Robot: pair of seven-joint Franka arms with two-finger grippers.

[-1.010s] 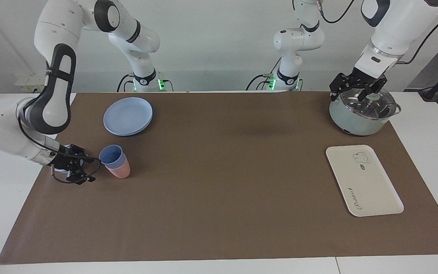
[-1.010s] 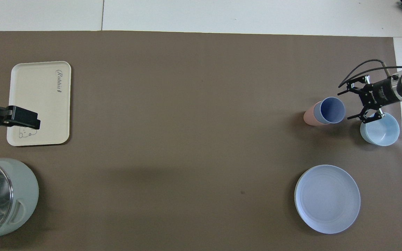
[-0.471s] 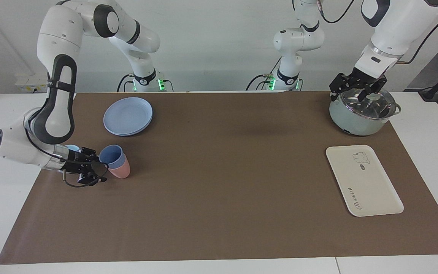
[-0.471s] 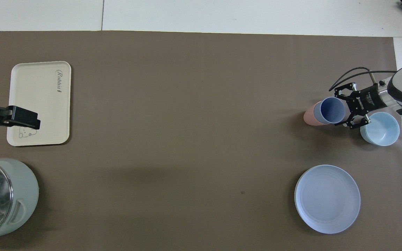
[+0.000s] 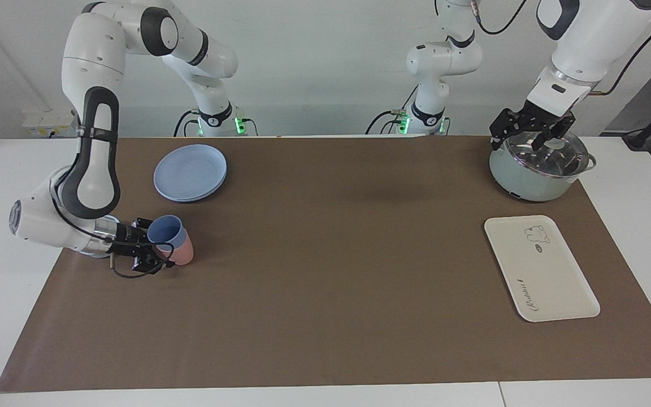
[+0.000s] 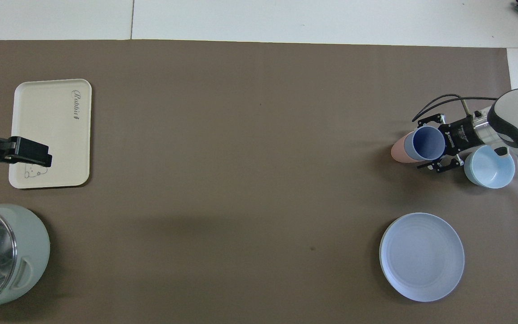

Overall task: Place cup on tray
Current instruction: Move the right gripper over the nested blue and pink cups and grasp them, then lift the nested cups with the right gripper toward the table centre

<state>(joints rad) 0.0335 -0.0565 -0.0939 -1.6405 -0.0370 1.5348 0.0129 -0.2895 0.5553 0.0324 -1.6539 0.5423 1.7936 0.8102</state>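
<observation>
Right gripper [image 5: 156, 249]: it is low at the cup, at the right arm's end of the table. Its fingers are spread open with one on each side of the cup. It is not clear if they touch the cup yet.
Cup [image 5: 165, 231]: it is a small blue cup with no handle, wide at the mouth and thinner at the bottom. It sits inside the pink cup and stands up with a small lean. Its long way goes up and down, and its mouth points up.
Pink cup [image 5: 183, 252]: it is under the blue cup, and only its lower part shows.
Bowl [image 6: 489, 167]: it is light blue and just beside the cups.
Plates [image 5: 190, 172]: round and blue, nearer to the robots than the cups.
Tray [image 5: 540, 267]: it is flat and cream white with a little bear on it. It is well apart from the cup, at the left arm's end.
Left gripper [image 5: 530, 131]: it waits high up by the tray, wide open and holding nothing.
</observation>
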